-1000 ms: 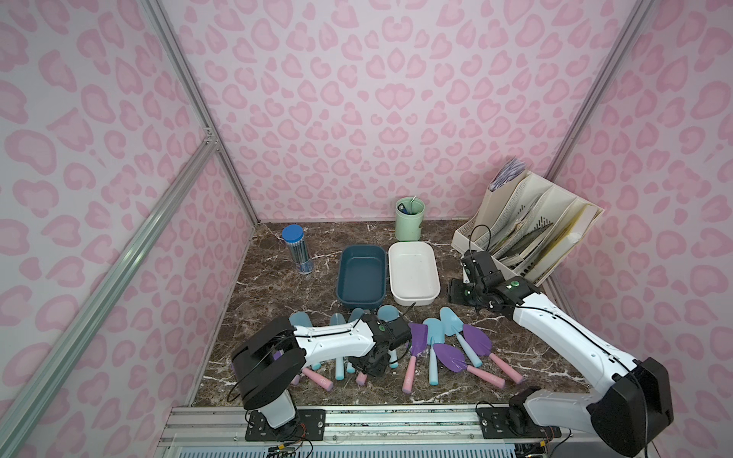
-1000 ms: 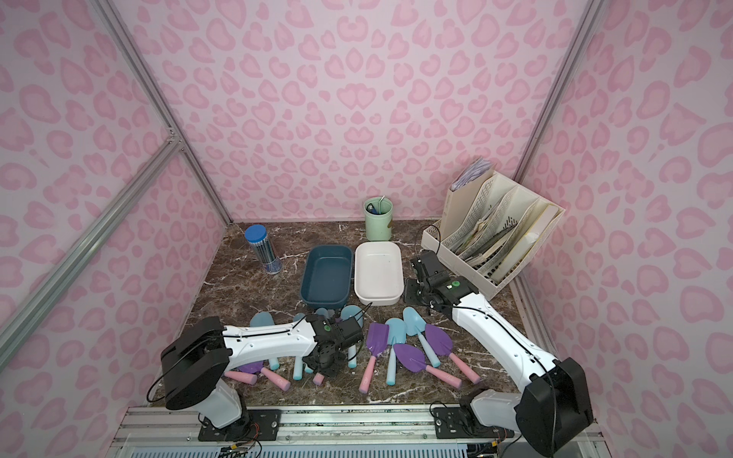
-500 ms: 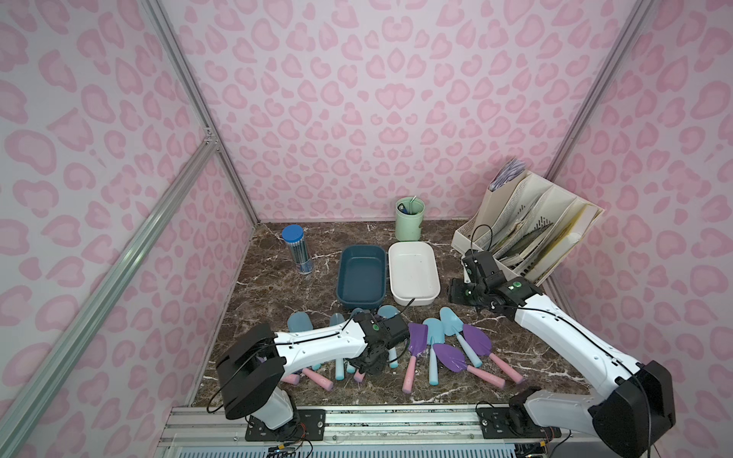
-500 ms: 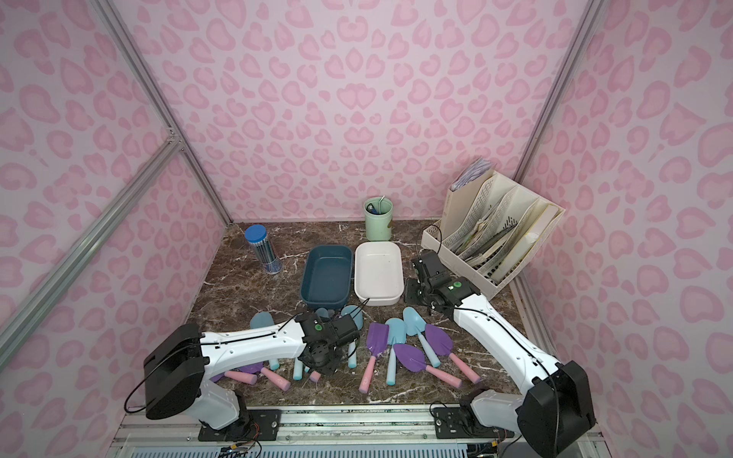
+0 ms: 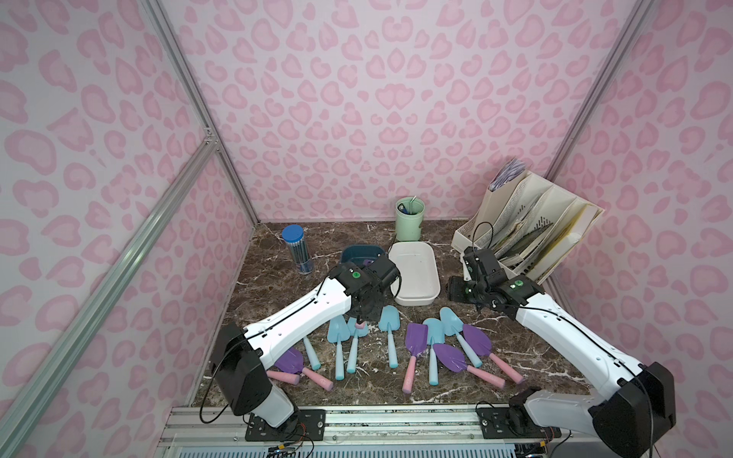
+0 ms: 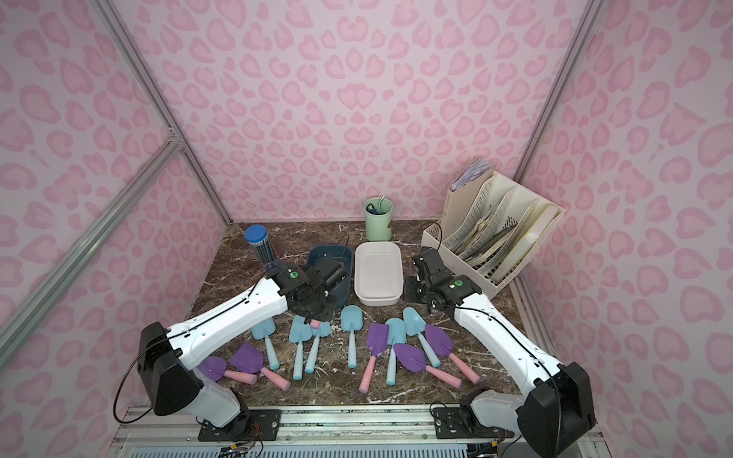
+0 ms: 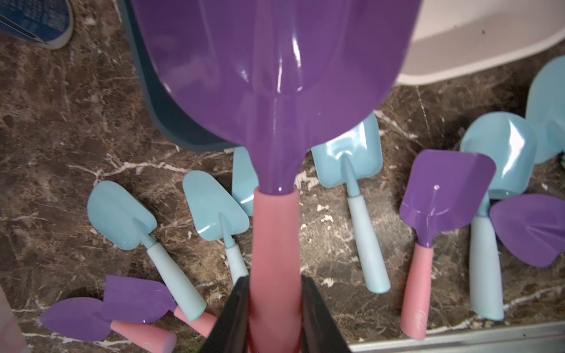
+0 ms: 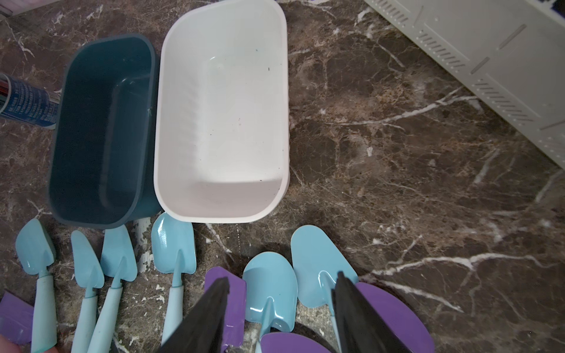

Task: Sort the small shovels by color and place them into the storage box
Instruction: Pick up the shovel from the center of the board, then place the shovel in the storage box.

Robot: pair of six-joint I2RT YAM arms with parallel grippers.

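The left arm has lifted out of the row of shovels and swung toward the dark blue box (image 5: 351, 253), with the left gripper (image 7: 273, 279) clamped on the pink handle of a purple shovel (image 7: 275, 76). The shovel's long axis runs straight out from the jaws. Its blade leads and already overhangs the box's near rim, while the handle trails above the marble tabletop (image 5: 269, 277). This arm, stretched forward with its wrist pitched down, is the nearer one to that box. The right gripper (image 8: 282, 276) hovers empty, jaws parted, over the remaining shovels (image 5: 388, 319) lying in front of the white box (image 5: 414, 303)
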